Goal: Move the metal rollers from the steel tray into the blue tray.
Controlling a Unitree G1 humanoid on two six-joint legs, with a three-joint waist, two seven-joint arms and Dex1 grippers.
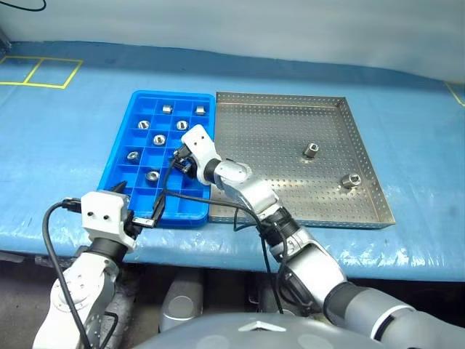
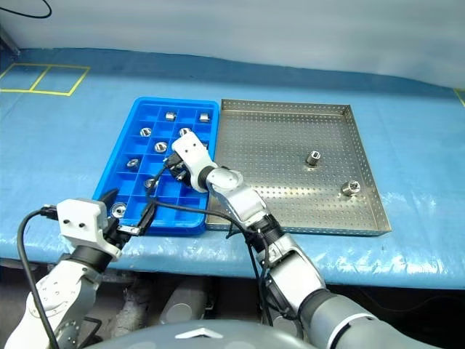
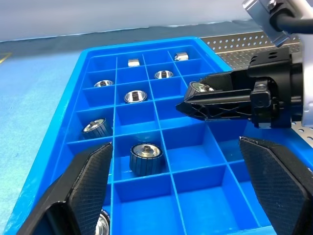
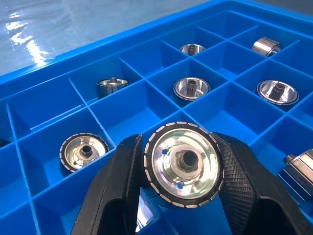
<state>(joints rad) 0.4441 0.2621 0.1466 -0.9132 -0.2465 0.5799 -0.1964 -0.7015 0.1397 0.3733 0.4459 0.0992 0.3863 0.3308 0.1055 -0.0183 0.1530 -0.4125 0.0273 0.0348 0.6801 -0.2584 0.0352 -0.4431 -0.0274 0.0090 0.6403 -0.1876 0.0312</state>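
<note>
Two metal rollers (image 1: 311, 150) remain on the steel tray (image 1: 290, 131); several already sit in the blue tray (image 1: 123, 156) compartments. Left wrist view: my left tool (image 3: 181, 191) is spread wide, empty, at the blue tray's near end. Right wrist view: my right tool (image 4: 180, 188) pinches one roller (image 4: 182, 164) above an empty compartment, unreleased.

right wrist cam | I see my right gripper (image 4: 182, 169) clamped on a metal roller (image 4: 183, 164), face toward the lens | held above the blue tray (image 4: 44, 110) | several other rollers sit in separate compartments, one (image 4: 84, 151) just beside my fingers (image 4: 113, 191)
</note>
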